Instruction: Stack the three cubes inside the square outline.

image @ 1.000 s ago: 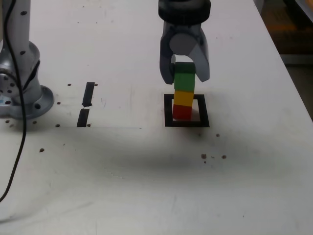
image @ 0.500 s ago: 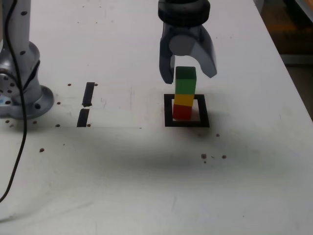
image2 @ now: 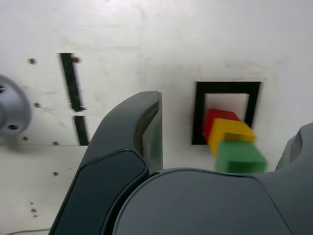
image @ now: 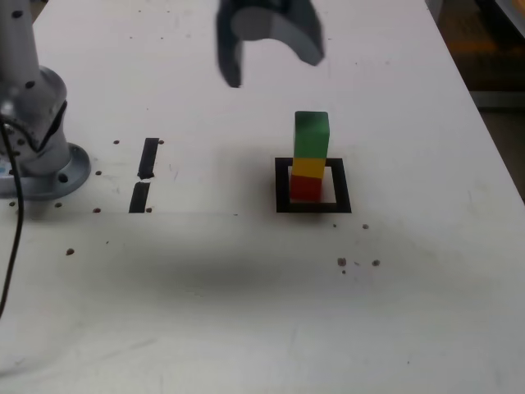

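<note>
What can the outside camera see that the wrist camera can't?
Only the exterior view shows the tower from the side: green cube on yellow cube on red cube, and dark specks in front of the square. Both views look down on the tower's top. Both show the cubes, the square, two tape strips, the arm's base and the open gripper, which is holding nothing.

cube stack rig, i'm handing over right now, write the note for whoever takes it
Gripper: open and empty, up above the table and off toward the exterior view's left of the stack, touching nothing.
Cubes: small matte red cube at the bottom, yellow cube on it, green cube on top, standing free as one upright column.
Place: the red cube sits inside the black tape square outline on the white table.
Done: all three stacked in the square.
Left: nothing visible to place; just keep the arm clear of the stack.
</note>
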You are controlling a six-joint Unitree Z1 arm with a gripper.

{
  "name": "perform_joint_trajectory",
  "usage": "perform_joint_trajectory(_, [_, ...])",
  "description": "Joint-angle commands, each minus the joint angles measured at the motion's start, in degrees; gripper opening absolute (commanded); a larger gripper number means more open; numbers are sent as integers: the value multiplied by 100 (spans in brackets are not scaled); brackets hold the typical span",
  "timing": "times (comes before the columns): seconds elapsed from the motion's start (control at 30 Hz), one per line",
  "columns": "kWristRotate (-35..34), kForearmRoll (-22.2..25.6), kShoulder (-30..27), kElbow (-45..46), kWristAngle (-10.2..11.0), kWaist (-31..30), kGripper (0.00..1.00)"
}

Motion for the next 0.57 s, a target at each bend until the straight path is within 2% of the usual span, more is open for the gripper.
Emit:
perform_joint_trajectory(0.0, [-64, -19, -137, 201, -41, 37, 96])
perform_joint_trajectory(0.27, [-258, -377, -503, 1326, -383, 64, 99])
perform_joint_trajectory(0.53, [-299, -1525, -716, 2716, -780, 64, 99])
